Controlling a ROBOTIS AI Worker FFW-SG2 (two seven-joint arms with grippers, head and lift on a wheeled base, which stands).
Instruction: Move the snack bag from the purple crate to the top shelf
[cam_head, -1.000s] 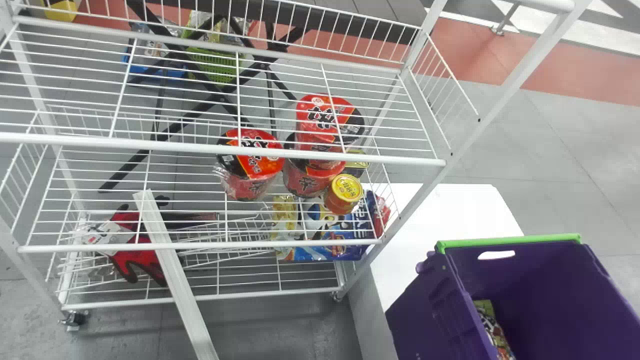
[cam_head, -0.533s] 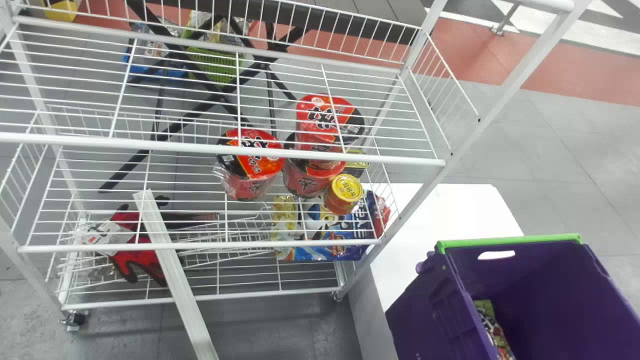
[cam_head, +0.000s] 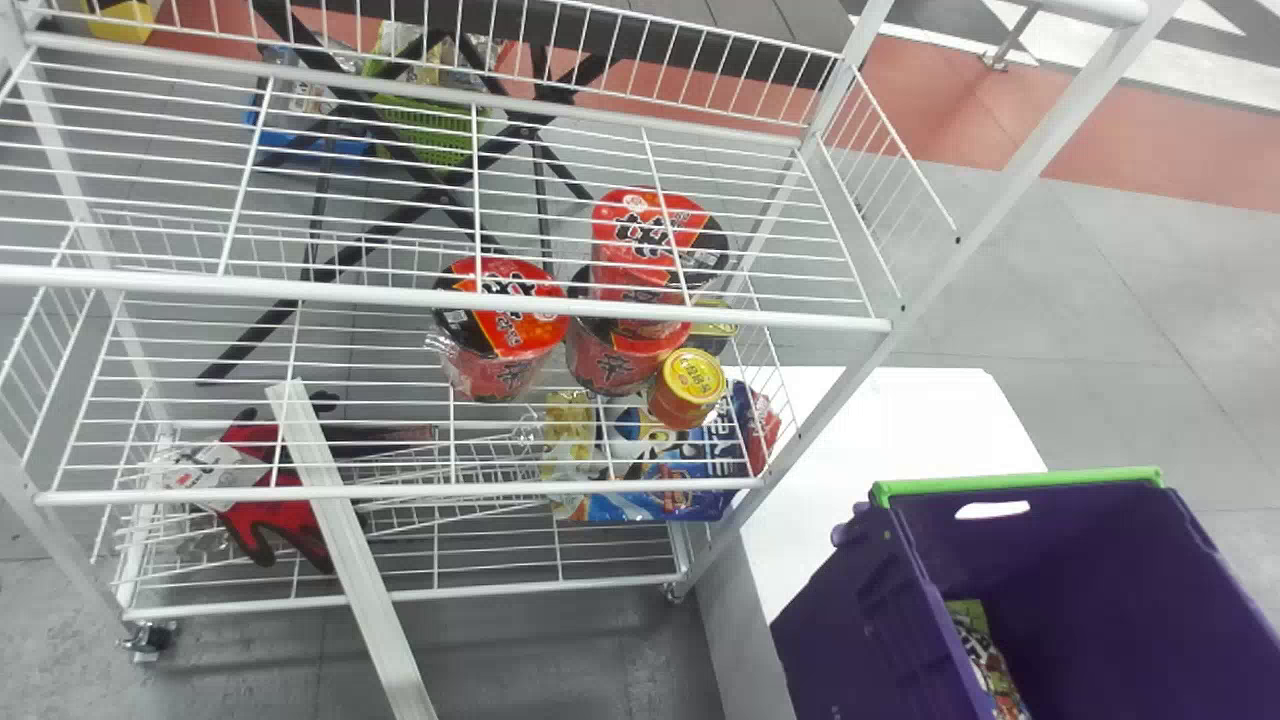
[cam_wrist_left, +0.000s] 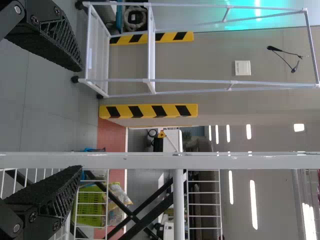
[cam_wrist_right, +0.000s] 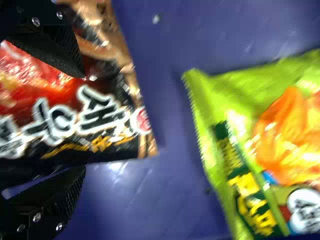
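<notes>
"Score so far?"

"Right gripper (cam_wrist_right: 84, 121) wide over the red-and-black snack bag (cam_wrist_right: 107, 125), inside the purple crate (cam_head: 860, 620) at four o'clock; left gripper (cam_wrist_left: 81, 118) gaping too!"

"So grip, lift and top shelf (cam_head: 300, 291), ten o'clock, all remain!"

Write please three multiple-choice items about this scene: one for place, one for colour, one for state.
1. Where is the green bag?
A) on the top shelf
B) inside the purple crate
C) on the floor

2. Which colour is the bar along the crate's far edge?
A) green
B) yellow
C) red

3. How is the left tool?
A) shut
B) holding a bag
C) open

Answers:
1 B: it lies against the crate's purple plastic.
2 A: the head view shows it bright green.
3 C: its two fingers stand wide apart, holding nothing.
</notes>
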